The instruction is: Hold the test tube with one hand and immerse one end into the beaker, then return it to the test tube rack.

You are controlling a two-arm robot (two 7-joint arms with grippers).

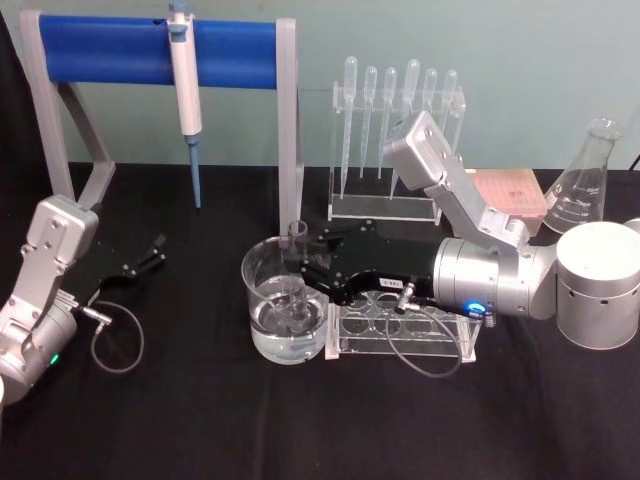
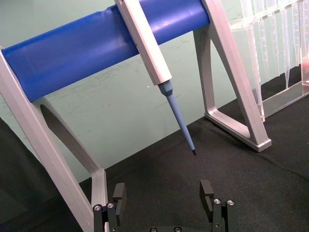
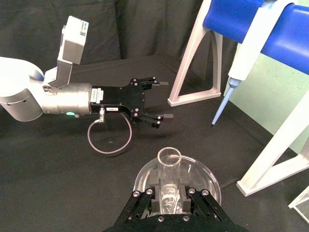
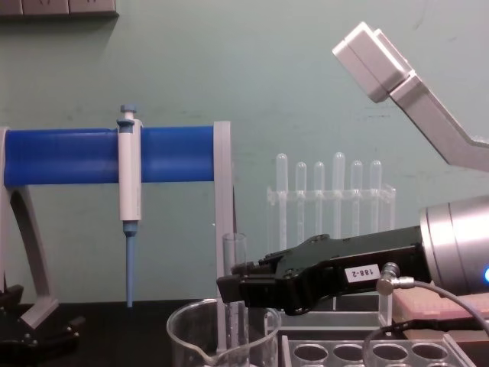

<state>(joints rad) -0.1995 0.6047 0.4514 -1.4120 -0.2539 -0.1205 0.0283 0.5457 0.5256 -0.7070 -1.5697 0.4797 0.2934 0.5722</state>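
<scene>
The right gripper [image 1: 303, 272] is closed on the test tube [image 1: 296, 236], clamping it partway down; the flared rim stands above the fingers and the rounded end hangs below them; the tube is upright inside the beaker [image 1: 256, 300], its lower end reaching into the clear liquid at the bottom; the beaker stands on the black table [image 1: 200, 420] just beside the left end of the clear rack [image 1: 430, 338], above which the right arm reaches; the left gripper [image 1: 148, 253] sits well off to the left, low over the table, its fingers spread apart and holding nothing.
</scene>
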